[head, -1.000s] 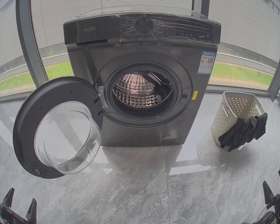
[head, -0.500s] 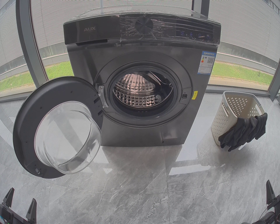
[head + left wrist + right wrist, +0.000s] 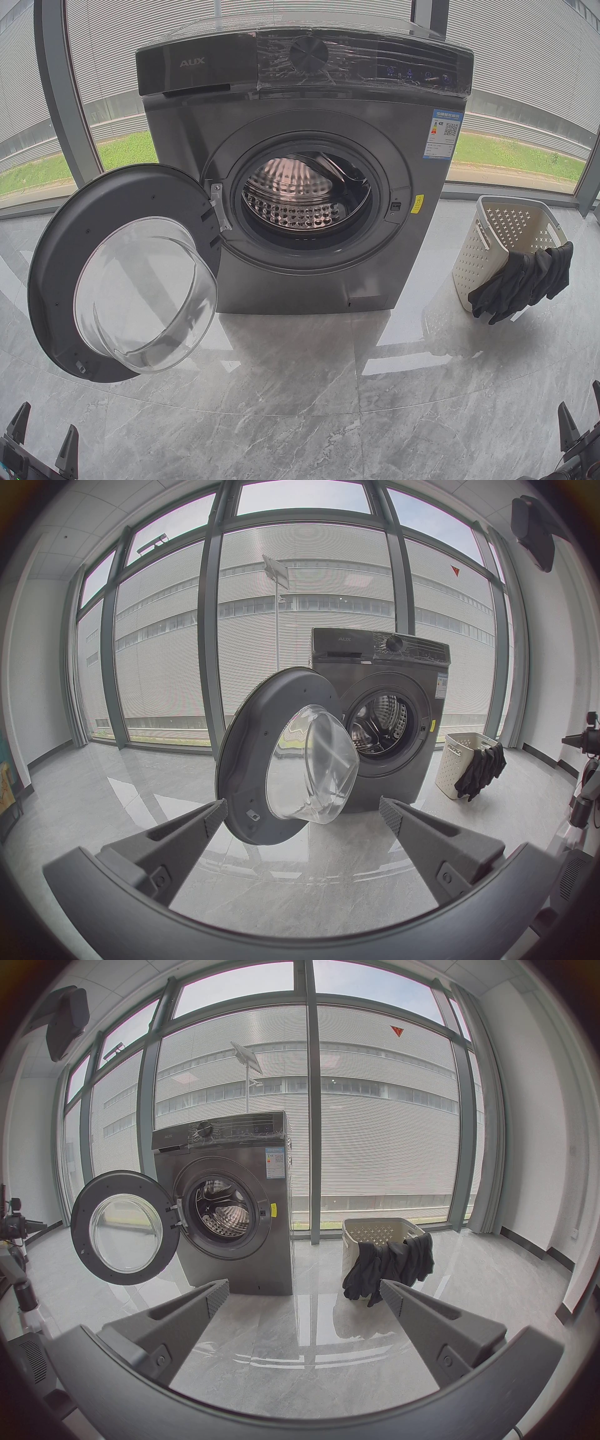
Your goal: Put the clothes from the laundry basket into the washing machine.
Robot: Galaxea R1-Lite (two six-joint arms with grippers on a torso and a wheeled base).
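Washer [image 3: 300, 187]: pale logo lettering [image 3: 192, 62] at top left of front. Blue-white rating label [image 3: 443, 134] with QR code at upper right of front, print too small to read. Yellow sticker [image 3: 417, 204] mid right, illegible. Lit display symbols [image 3: 415, 74] top right, illegible.

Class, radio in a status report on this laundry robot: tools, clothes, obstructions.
Left tool open, empty. Right tool open, empty. Black clothes draped over laundry basket rim. Washing machine door open.

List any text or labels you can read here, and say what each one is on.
Drawer front of the washing machine: a short brand logo, left unquoted.
Blue-and-white label, upper right of the front: too small to read.
Yellow sticker beside the door opening: too small.
Control panel display: blurred.
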